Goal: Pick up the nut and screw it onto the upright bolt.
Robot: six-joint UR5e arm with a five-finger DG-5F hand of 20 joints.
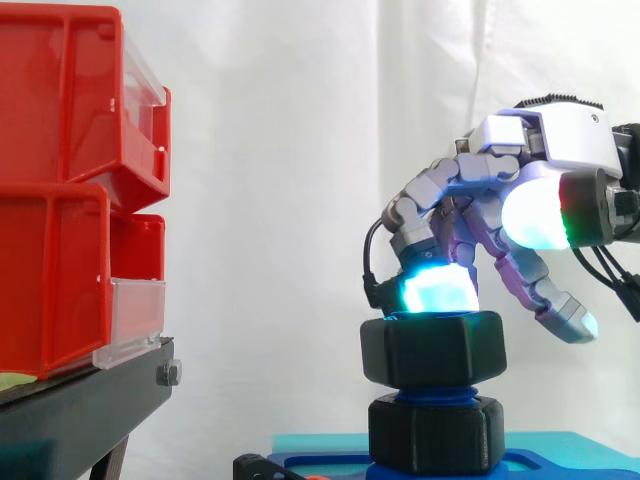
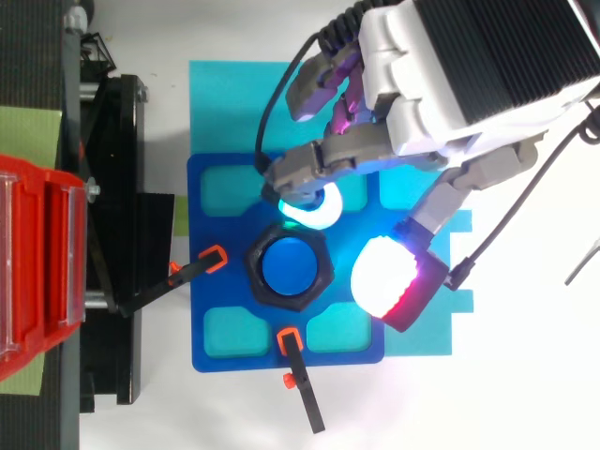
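Observation:
A black hex nut (image 1: 432, 348) (image 2: 255, 266) sits level on top of the upright blue bolt (image 2: 289, 266), whose thread (image 1: 432, 396) shows beneath it. A second black hex piece (image 1: 435, 432) rings the bolt's foot. My hand (image 1: 560, 140) (image 2: 450, 84) hangs over the nut from the right, its fingers loosely bent downward. One glowing cyan fingertip (image 1: 436, 290) (image 2: 309, 212) rests at the nut's upper rim on its far side. The thumb's white pad (image 1: 535, 215) (image 2: 382, 279) stands apart from the nut, to its right. Nothing is clasped between them.
The bolt stands on a blue fixture plate (image 2: 217, 330) lying on a cyan mat (image 2: 225, 94). Two black clamps with orange tips (image 2: 214, 259) (image 2: 289, 341) point at the bolt. Red bins (image 1: 70, 200) on a black stand (image 1: 90, 400) rise at the left.

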